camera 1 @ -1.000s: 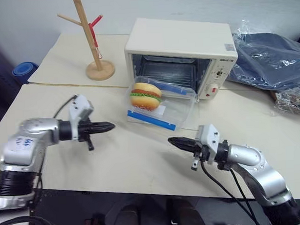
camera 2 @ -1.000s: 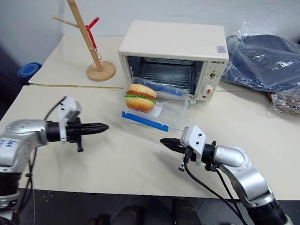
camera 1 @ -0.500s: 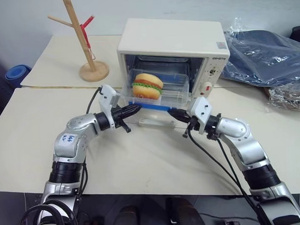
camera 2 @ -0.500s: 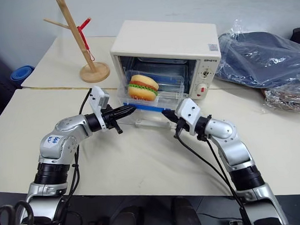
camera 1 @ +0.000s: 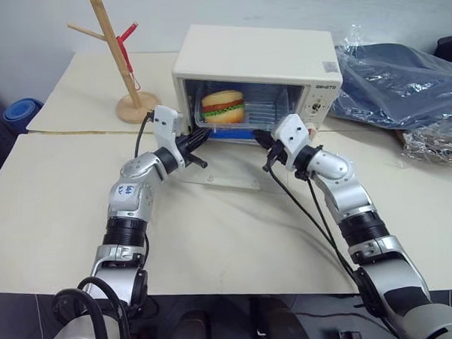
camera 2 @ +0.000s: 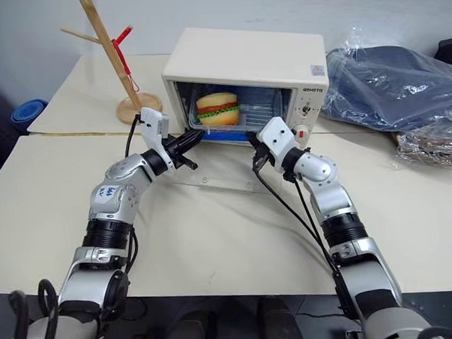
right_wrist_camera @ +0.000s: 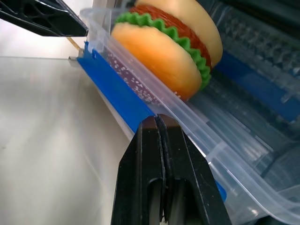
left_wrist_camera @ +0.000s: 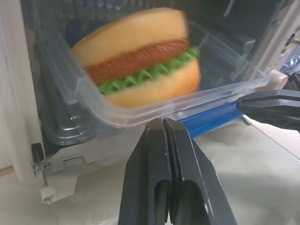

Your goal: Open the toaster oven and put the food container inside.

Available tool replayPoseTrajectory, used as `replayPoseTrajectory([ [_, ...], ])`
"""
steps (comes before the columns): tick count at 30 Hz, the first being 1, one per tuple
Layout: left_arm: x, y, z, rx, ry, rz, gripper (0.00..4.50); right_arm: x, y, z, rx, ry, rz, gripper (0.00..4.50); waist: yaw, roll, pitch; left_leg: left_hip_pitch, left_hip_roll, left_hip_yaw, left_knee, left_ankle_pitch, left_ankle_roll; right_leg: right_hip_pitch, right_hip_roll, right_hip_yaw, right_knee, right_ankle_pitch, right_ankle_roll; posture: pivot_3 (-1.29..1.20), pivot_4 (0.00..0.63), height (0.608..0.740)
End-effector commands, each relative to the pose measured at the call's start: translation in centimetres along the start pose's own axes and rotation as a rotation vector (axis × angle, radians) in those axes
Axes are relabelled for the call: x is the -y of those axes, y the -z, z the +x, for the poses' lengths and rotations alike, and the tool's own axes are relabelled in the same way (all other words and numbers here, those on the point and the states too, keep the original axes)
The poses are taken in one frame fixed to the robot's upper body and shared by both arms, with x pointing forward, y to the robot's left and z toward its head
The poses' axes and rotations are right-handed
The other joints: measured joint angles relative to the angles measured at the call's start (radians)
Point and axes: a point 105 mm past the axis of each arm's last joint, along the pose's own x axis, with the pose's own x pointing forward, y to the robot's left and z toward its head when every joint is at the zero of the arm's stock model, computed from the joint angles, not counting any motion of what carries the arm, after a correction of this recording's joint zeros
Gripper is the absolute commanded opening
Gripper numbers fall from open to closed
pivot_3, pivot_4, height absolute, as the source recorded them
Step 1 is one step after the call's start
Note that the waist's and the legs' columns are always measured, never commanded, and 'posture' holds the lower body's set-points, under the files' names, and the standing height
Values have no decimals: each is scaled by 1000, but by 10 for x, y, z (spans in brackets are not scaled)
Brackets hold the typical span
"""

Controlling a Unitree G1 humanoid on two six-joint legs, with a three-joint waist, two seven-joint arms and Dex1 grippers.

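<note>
The cream-white toaster oven [camera 1: 258, 54] stands with its glass door [camera 1: 218, 168] folded down flat on the table. The clear food container [camera 1: 242, 115], holding a toy hamburger [camera 1: 222, 106], sits in the oven cavity with its blue front strip [right_wrist_camera: 117, 91] at the mouth. My left gripper [camera 1: 200, 137] is shut, its tip against the container's front left rim [left_wrist_camera: 140, 117]. My right gripper [camera 1: 258, 139] is shut too, with its tip pressed on the blue strip at the front right. Both grippers point into the oven over the lowered door.
A wooden peg stand [camera 1: 120, 61] with a red tag stands left of the oven. A dark bundle in crinkled plastic [camera 1: 402, 79] lies to the right. A blue round object [camera 1: 19, 115] sits off the table's left edge.
Both arms have reached forward and converged on the container. It has slid off the lowered door and into the oven cavity. The head view has also shifted.
</note>
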Motion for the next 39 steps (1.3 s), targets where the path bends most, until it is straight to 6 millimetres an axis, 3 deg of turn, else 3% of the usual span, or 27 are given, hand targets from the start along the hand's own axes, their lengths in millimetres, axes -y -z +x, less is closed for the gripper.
replayPoseTrajectory([
  [1,-8,-19,4,80,-58,48,27,8,-15,7,59,34,-3,31,-1,0,0,0,0,0,1,0,0,0,0,0,0,0,0,0,150,740],
  [5,-6,-20,-10,76,-21,64,27,2,-17,1,70,-19,31,31,-3,0,0,0,0,0,1,0,0,-1,0,0,1,0,0,0,150,740],
  [9,2,-17,-54,16,114,93,196,0,-24,-28,90,-100,47,4,-6,0,0,0,2,0,-2,0,-1,-1,1,2,0,0,0,0,150,740],
  [11,2,-16,-83,-24,159,114,606,5,-22,-47,68,-113,27,0,-4,0,0,-1,1,-1,-2,0,-1,-1,1,4,-1,0,0,0,150,740],
  [14,2,-15,-129,-74,234,220,1560,20,1,-81,-48,-95,21,0,1,0,0,0,1,-1,-1,-1,0,0,0,7,-2,0,0,0,150,740],
  [20,12,-2,-180,-136,389,281,3367,20,58,-122,-266,-159,1,0,3,0,0,4,1,-1,-1,-3,5,5,-1,7,-6,0,-1,0,150,740],
  [23,19,-1,-186,-138,445,276,4312,10,73,-125,-288,-201,26,0,2,1,0,4,1,0,-2,-3,6,5,0,7,-5,0,-1,0,150,740],
  [27,23,-7,-178,-103,451,273,4441,-11,74,-113,-221,-268,83,0,-3,1,0,5,2,0,-2,-4,6,5,0,7,-5,0,-1,0,150,740],
  [33,20,-31,-168,31,362,207,4441,-20,30,-87,71,-257,224,0,-2,1,0,4,2,1,-1,-3,5,2,1,9,-3,0,-1,0,150,740],
  [39,4,-42,-166,128,177,158,4441,0,-4,-75,254,-150,303,0,0,1,0,4,2,1,-1,-3,4,2,0,8,-3,0,-1,0,150,740],
])
